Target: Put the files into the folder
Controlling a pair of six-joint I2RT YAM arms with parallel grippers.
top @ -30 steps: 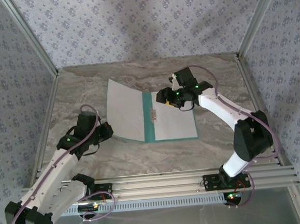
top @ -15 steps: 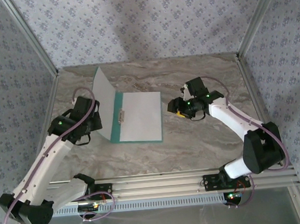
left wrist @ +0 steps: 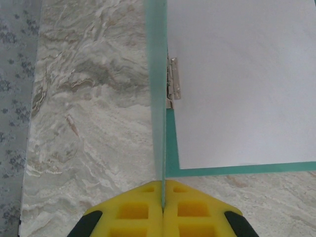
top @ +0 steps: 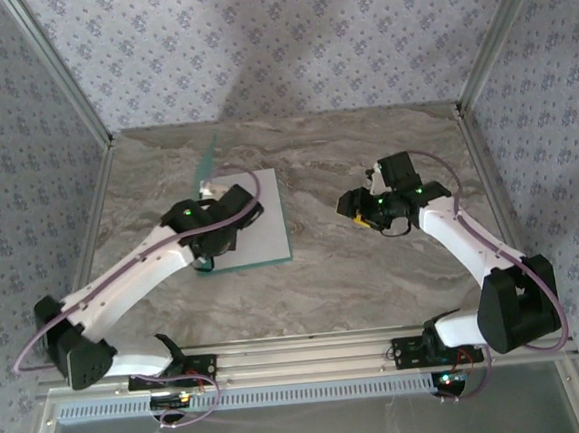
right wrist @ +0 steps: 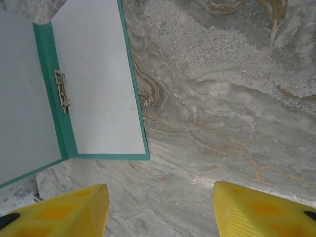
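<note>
Pinches the bottom edge of the folder [left wrist: 157, 74] cover with the left hand [left wrist: 163, 195], fingers pressed together, and holds that cover upright off the table [left wrist: 89, 98]. Shows the white files [left wrist: 237, 74] lying flat on the other half, just beside the metal clip [left wrist: 173, 84]. Hovers the right hand [right wrist: 160, 212] apart to the right over bare marble, fingers spread wide, gripping nothing.

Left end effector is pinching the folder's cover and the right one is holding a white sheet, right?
No: the right end effector is open and empty above the table, per the right wrist view. The left end effector pinches the folder cover.
</note>
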